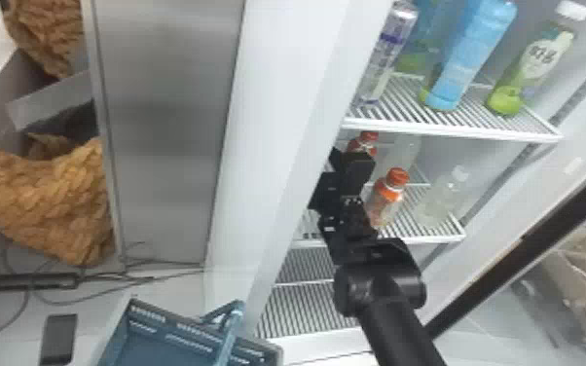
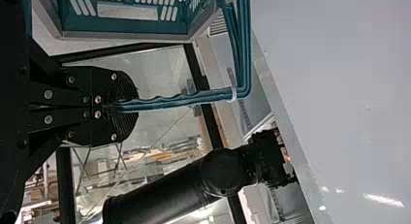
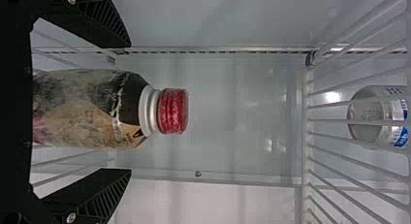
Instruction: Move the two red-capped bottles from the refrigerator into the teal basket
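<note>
Well, one white wire shelf (image 1: 418,239) in the white-walled refrigerator (image 1: 282,112) holds two red-capped bottles (image 1: 388,193) and two pale, clear bottles (image 1: 435,204); one grey metal panel (image 1: 170,126) stands alongside. In the right wrist view, one bottle has a ridged cap, white neck and dark-and-tan label. The right gripper (image 1: 357,168) is wide apart, gripping nothing. The left gripper (image 2: 132,107) pinches the teal plastic basket (image 2: 126,24) by its handle (image 2: 189,99).

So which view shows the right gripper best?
The right wrist view: there the right gripper has its two fingers clearly apart, a red-capped bottle between them. The head view gives its back beside a refrigerator shelf; the left wrist view, a small, distant look.
</note>
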Motion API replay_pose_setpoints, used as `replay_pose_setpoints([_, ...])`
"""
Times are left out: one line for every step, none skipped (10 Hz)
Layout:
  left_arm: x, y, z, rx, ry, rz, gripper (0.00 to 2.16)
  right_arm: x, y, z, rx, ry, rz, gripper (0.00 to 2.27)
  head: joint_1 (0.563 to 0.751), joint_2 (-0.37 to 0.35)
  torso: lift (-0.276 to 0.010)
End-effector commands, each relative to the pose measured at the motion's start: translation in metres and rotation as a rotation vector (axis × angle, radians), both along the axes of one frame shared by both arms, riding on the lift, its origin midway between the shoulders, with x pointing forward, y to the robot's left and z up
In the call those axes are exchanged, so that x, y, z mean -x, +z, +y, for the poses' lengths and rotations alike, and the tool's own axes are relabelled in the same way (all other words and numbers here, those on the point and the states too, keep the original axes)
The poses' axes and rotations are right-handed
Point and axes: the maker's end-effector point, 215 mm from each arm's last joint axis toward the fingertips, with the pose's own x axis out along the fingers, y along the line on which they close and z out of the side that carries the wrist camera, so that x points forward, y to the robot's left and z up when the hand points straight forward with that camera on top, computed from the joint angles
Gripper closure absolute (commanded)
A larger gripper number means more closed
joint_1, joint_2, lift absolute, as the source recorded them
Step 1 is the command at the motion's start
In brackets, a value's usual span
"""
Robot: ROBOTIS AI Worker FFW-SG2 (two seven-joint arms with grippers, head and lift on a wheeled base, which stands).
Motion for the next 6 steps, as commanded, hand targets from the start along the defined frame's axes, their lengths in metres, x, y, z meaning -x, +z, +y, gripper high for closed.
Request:
replay_pose_setpoints([0.0003,-0.0002,-0.0011,0.002,-0.002,0.002,1.17,-0.0048,-0.0023,0.0048,-0.001,0.004,0.009,0.09,0.695,-0.35,-0.224])
replay_pose_setpoints([0.0004,0.0002,-0.0015,0.004,-0.003,0.001,1.17,-0.0066,-0.0034,0.0058,0.005,0.002,0.013,0.09,0.695,-0.35,-0.224])
replay_pose_setpoints([0.0009,0.0002,-0.0019,0.007,-0.003,0.003,1.17,-0.0065,-0.0037,0.0065,0.008,0.002,0.013,0.11,0.695,-0.35,-0.224])
replay_pose_setpoints([0.0004,-0.0004,-0.0017,0.007,-0.001,0.004,1.17,-0.0065,-0.0037,0.0061,0.008,0.001,0.013,0.26,0.695,-0.349,-0.224])
replay_pose_setpoints([0.0005,0.0001,-0.0019,0.009,-0.001,0.004,1.17,-0.0069,-0.0023,0.004,0.005,-0.01,0.011,0.59,0.695,-0.348,-0.224])
replay_pose_setpoints([-0.0002,0.0003,-0.0019,0.009,0.0,0.002,1.17,-0.0066,0.0001,0.0036,0.003,-0.013,0.006,0.77,0.695,-0.349,-0.224])
